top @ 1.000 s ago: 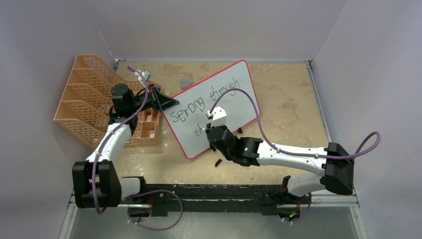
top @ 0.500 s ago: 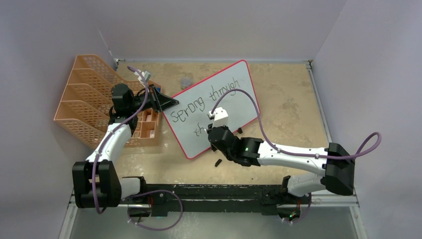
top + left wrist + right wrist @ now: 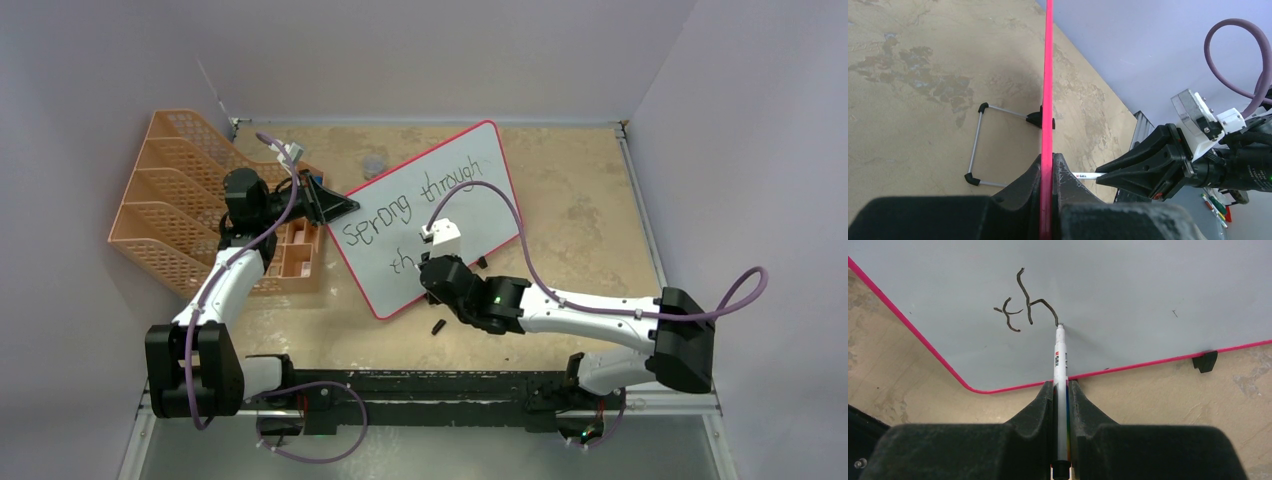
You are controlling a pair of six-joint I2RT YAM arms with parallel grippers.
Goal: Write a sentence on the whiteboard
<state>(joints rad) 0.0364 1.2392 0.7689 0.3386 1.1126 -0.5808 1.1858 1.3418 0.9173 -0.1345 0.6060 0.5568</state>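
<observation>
Clenched on the left frame of the whiteboard [image 3: 472, 215] with the left gripper [image 3: 1048, 161]; pinching a marker [image 3: 1060, 357] in the right gripper [image 3: 1061, 386], tip touching the board's lower left at the "h" of the sentence [image 3: 1027, 305]. Could tilt or slide the board if pressed too hard, skewing strokes. Compared with a second ago, shifted slightly rightward along the board, with "th" still visible.

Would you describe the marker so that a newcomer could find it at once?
Start at the whiteboard, the pink-framed board standing slantwise mid-table. Low on its face, the right gripper is shut on a thin white marker whose tip touches the unfinished sentence. It is straight and pen-thin, unlike the looping purple cable nearby.
</observation>
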